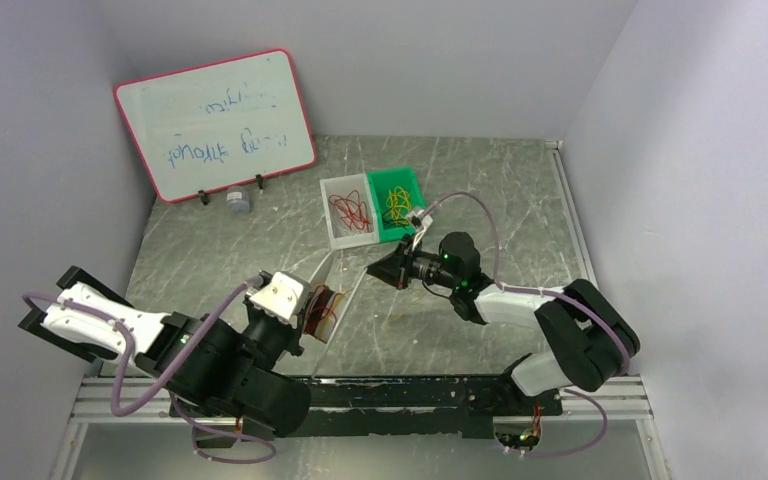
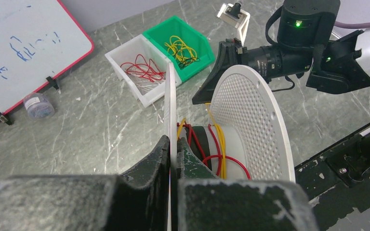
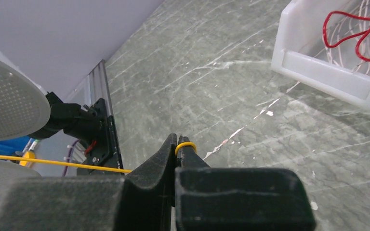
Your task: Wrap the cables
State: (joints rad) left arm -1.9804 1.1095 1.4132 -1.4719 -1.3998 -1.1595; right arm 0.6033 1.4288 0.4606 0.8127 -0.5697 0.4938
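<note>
Spool (image 2: 250,110) comes first, nearest your left arm. The left gripper (image 2: 172,150) is clamped tight on the edge of its near flange and holds it up on edge. Around the core sit a few turns of the cables (image 2: 219,154), red and yellow together, loose rather than neat.

Next out, the right gripper (image 3: 178,142) is pinched shut on one yellow cable (image 3: 77,164) — a small loop of it pokes out past the fingertips. The rest runs in a straight line toward the spool's flanges at the left of that wrist view.

That line is what your coming move turns on. From the right gripper the spool lies to its left and nearer the bases. The spool's axis looks roughly level and points across toward the right arm, so the strand seems to reach the core at a slant past the far flange. You would likely need to swing the right gripper around that axis, or have the left turn the spool, while keeping the strand between the flanges.

Farthest back, well apart from both grippers, the white bin (image 2: 124,77) holds loose red cables. The green bin (image 2: 197,70) just beside it holds yellow ones — none of these wound yet.
</note>
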